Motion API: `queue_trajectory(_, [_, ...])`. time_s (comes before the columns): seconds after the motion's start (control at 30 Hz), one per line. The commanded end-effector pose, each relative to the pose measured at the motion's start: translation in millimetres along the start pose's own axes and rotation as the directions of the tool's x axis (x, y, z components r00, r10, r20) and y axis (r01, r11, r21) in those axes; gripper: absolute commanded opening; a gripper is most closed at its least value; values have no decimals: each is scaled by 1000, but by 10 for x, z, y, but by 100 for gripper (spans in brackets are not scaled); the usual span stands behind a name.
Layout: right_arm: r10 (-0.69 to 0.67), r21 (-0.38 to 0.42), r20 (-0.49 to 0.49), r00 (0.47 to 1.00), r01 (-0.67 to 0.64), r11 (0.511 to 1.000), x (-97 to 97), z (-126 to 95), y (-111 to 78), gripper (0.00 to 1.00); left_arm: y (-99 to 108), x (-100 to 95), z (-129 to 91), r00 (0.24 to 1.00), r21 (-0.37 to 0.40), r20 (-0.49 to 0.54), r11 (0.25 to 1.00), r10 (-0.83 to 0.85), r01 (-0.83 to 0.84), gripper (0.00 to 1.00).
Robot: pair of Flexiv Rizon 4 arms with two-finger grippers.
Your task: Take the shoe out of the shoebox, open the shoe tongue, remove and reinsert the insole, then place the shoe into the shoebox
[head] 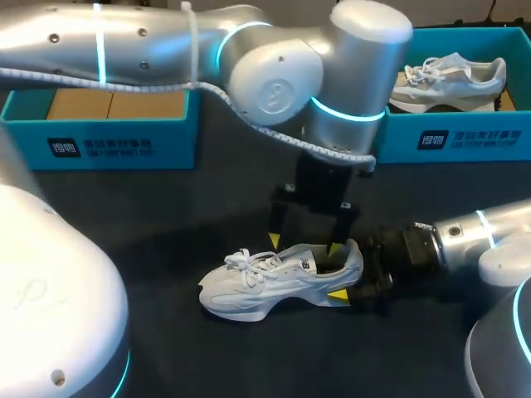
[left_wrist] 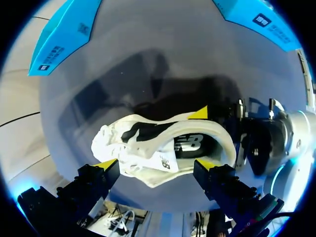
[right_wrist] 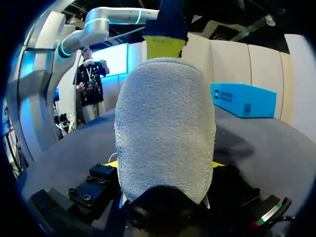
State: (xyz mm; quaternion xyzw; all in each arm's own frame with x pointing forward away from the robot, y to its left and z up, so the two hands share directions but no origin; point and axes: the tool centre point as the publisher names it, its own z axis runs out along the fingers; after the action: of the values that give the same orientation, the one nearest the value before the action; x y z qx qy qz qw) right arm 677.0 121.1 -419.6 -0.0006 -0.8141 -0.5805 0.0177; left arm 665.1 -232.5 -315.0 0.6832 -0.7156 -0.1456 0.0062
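white mesh sneaker (head: 274, 282) stands on the dark surface (head: 149, 215), unboxed | our right gripper (right_wrist: 165, 165) clamps its heel | our left gripper (left_wrist: 157, 165) hangs wide open above it | we judge opening the tongue (left_wrist: 165, 160) is the step in hand; next: descend, pinch it.

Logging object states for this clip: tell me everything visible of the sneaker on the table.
The sneaker is white and pale grey, with white laces, a fuzzy suede-like heel and a dark inside. It stands on its sole on the dark table, toe toward my left. The right tool clamps its heel from two sides; the left tool hangs open just above its collar.
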Motion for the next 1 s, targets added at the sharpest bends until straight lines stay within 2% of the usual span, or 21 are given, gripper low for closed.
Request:
queue_trajectory(0.03, [0,3,0,1000,0,1000,6,13,3,0,-51,106,106,998,-28,65,1000,-5,7,100])
queue_trajectory(0.4, [0,3,0,1000,0,1000,6,13,3,0,-61,115,238,991,-56,128,998,-28,35,97])
queue_trajectory(0.43, [0,3,0,1000,0,1000,6,13,3,0,-59,110,252,990,-61,139,997,-31,40,100])
queue_trajectory(0.7, [0,3,0,1000,0,1000,6,13,3,0,30,18,319,984,-79,176,996,-25,39,95])
queue_trajectory(0.9, [0,3,0,1000,0,1000,6,13,3,0,95,-90,377,980,-91,199,995,-23,42,79])
queue_trajectory(1.0, [0,3,0,1000,0,1000,6,13,3,0,96,-128,391,978,-90,209,995,-22,42,83])
